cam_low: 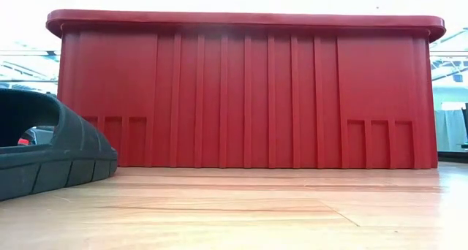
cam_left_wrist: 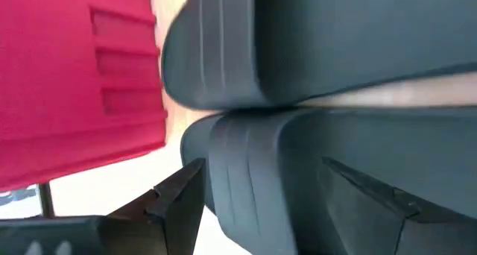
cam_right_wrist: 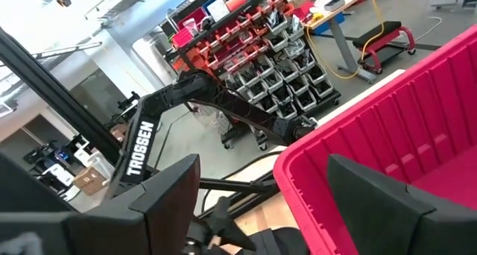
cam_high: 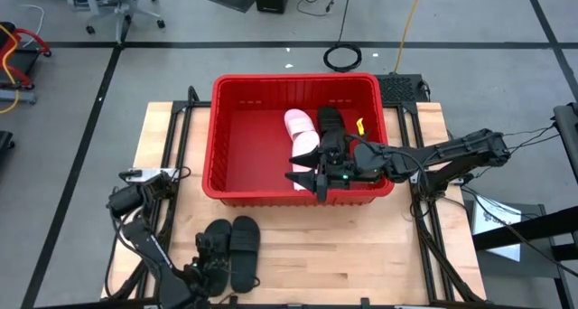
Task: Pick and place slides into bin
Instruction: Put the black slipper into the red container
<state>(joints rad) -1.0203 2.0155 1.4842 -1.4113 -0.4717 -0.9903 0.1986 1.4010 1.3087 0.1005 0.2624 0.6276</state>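
The red bin (cam_high: 230,137) stands mid-table and fills the low view (cam_low: 241,96). Inside it lie pale pink slides (cam_high: 302,133) and a black slide (cam_high: 330,121). Two black slides (cam_high: 231,250) lie side by side on the wood near the table's front left; one shows in the low view (cam_low: 51,148), sole on the table. My left gripper (cam_high: 209,266) is open low over the left one of the pair, with that slide (cam_left_wrist: 298,180) between its fingers. My right gripper (cam_high: 312,178) is open and empty above the bin's near wall (cam_right_wrist: 387,136). My left gripper has one finger (cam_left_wrist: 175,199) beside the black slide's rounded end (cam_left_wrist: 223,173). The other finger (cam_left_wrist: 373,191) is over the slide's body. I cannot tell whether either finger touches it. The slide lies on the table.
The bin's tall near wall stands between the black pair and the bin's inside. Bare wood lies to the right of the pair (cam_high: 361,255). Metal frame rails run along the table's left and right sides (cam_high: 176,164). A small yellow thing (cam_high: 359,126) lies in the bin.
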